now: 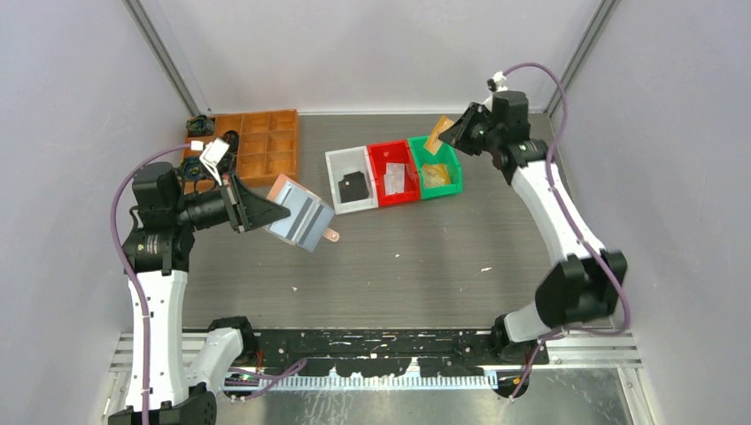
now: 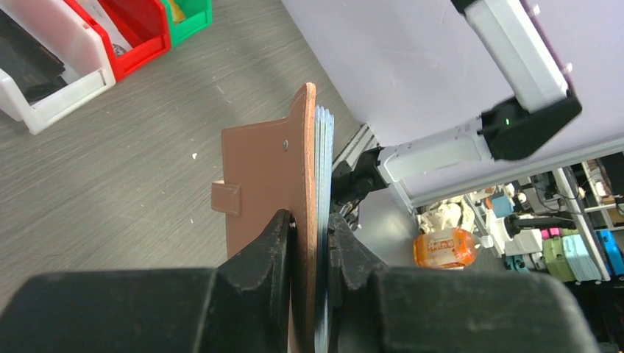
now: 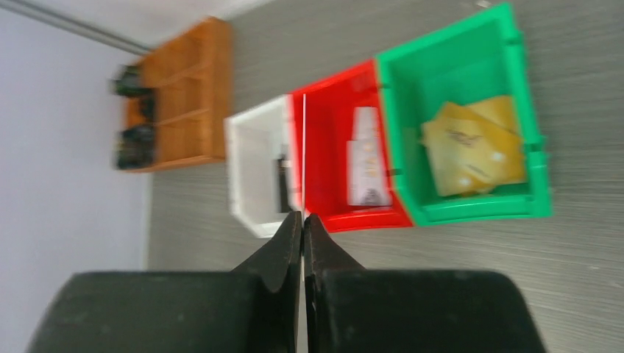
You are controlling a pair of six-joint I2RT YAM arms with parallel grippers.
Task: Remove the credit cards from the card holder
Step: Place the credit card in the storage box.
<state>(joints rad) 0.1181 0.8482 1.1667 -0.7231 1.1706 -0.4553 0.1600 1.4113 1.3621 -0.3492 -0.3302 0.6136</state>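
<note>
My left gripper (image 1: 282, 212) is shut on the open salmon-pink card holder (image 1: 301, 220) and holds it above the table, grey slotted pockets facing up, its pink tab (image 1: 331, 235) hanging at the lower right. In the left wrist view the holder (image 2: 261, 176) stands edge-on between my fingers (image 2: 307, 220), with card edges (image 2: 324, 147) showing along its right side. My right gripper (image 1: 453, 133) is shut on a yellowish credit card (image 1: 436, 137) above the back of the green bin (image 1: 453, 164). In the right wrist view that card (image 3: 303, 154) shows as a thin edge-on line between the shut fingers (image 3: 302, 218).
Three bins stand in a row at the back: white (image 1: 335, 177) with a dark card, red (image 1: 383, 150) with a whitish card (image 3: 366, 158), green with yellowish cards (image 3: 471, 147). A wooden compartment tray (image 1: 266, 146) sits at the back left.
</note>
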